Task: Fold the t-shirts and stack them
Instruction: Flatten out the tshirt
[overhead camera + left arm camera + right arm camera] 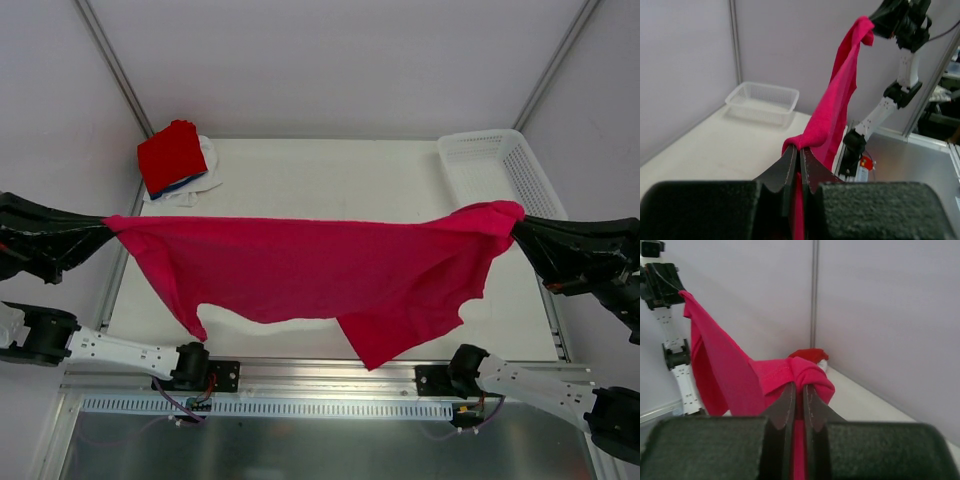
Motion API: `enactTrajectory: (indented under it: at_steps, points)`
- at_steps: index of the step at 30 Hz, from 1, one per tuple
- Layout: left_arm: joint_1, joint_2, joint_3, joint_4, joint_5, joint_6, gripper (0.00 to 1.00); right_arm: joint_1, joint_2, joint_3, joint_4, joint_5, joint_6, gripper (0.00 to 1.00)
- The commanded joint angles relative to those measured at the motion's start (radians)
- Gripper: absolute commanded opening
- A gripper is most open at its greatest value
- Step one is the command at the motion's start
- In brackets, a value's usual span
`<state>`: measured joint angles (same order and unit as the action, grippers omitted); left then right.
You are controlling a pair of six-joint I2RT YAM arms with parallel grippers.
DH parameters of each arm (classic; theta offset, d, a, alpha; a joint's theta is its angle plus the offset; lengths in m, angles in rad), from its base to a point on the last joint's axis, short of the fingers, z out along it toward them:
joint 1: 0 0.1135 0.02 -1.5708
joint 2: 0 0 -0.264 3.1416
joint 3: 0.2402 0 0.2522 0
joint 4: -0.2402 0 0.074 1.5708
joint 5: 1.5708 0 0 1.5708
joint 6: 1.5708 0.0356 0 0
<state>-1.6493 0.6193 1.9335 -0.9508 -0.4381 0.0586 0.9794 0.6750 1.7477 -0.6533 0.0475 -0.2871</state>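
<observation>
above table (330,165), crimson-pink t-shirt (320,270) hangs stretched between claws. left gripper (108,225) and right gripper (515,222) both pinched tight on its edges. cloth soft, light, floppy; best held by corners. folded stack (172,157) far left.

Pretty clearly a robotics lab test cell, not anyone's home or shop. Plain pale panel walls (320,60) set in aluminium posts (112,60) box in a bare white counter (330,170). The left arm (110,350) and right arm (530,378) are bolted to a metal rail (300,378) at the near edge. There's a slotted cable duct (300,407) and loose wires (185,405) just below it, then bare sheet metal (320,450).
</observation>
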Motion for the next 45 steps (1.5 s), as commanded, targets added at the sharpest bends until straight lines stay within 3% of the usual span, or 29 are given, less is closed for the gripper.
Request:
enactTrajectory:
  at_steps: [1,6,11,16,20,21,26,28,30,32,35,36,37,38,39,40,41,44,45]
  points:
    - [0.06,-0.048,-0.046,0.165,0.009,0.147,0.0,-0.001,-0.072,-0.058,0.207,0.122,-0.15,0.01]
    - [0.095,-0.105,-0.155,0.24,-0.131,0.213,0.0,-0.001,-0.121,-0.16,0.288,0.398,-0.273,0.01]
    - [0.1,-0.089,-0.218,0.261,-0.217,0.233,0.0,-0.001,-0.123,-0.263,0.238,0.4,-0.232,0.01]
    - [0.098,-0.085,-0.295,0.315,-0.315,0.314,0.0,-0.001,-0.115,-0.339,0.317,0.507,-0.251,0.0]
    - [0.098,-0.104,-0.447,0.567,-0.485,0.516,0.0,-0.002,0.015,-0.359,0.405,0.672,-0.365,0.0]
    - [0.098,-0.115,-0.485,0.707,-0.517,0.564,0.0,-0.004,0.081,-0.363,0.409,0.696,-0.369,0.0]
    - [0.1,-0.168,-0.721,1.085,-0.602,0.829,0.0,-0.033,0.26,-0.415,0.498,0.703,-0.322,0.0]
    - [0.1,-0.176,-0.835,1.329,-0.631,0.987,0.0,-0.06,0.359,-0.41,0.5,0.697,-0.299,0.01]
    - [0.098,-0.182,-0.913,1.469,-0.643,1.076,0.0,-0.099,0.415,-0.409,0.5,0.686,-0.261,0.01]
    - [0.1,-0.178,-0.942,1.498,-0.663,1.092,0.0,-0.12,0.469,-0.416,0.5,0.683,-0.229,0.0]
    - [0.098,-0.152,-0.941,1.381,-0.692,0.999,0.0,-0.131,0.495,-0.43,0.5,0.667,-0.207,0.0]
    - [0.098,-0.141,-0.868,1.266,-0.685,0.818,0.0,-0.134,0.498,-0.433,0.5,0.67,-0.204,0.0]
    - [0.098,-0.132,-0.808,0.987,-0.662,0.708,0.0,-0.133,0.495,-0.432,0.482,0.67,-0.196,0.01]
    - [0.098,-0.1,-0.738,0.83,-0.568,0.582,0.0,-0.134,0.489,-0.416,0.459,0.645,-0.182,0.01]
    - [0.098,-0.075,-0.559,0.682,-0.482,0.365,0.0,-0.134,0.477,-0.406,0.431,0.622,-0.15,0.0]
    - [0.097,-0.052,-0.459,0.433,-0.368,0.278,0.0,-0.131,0.46,-0.395,0.384,0.586,-0.135,0.0]
    - [0.097,-0.014,-0.33,0.384,-0.146,0.22,0.0,-0.131,0.415,-0.386,0.367,0.512,-0.121,0.01]
    - [0.095,0.069,-0.124,0.265,0.181,0.187,0.0,-0.131,0.292,-0.402,0.343,0.294,-0.122,0.01]
    - [0.094,0.104,-0.075,0.239,0.401,0.181,0.0,-0.131,0.264,-0.404,0.334,0.248,-0.126,0.01]
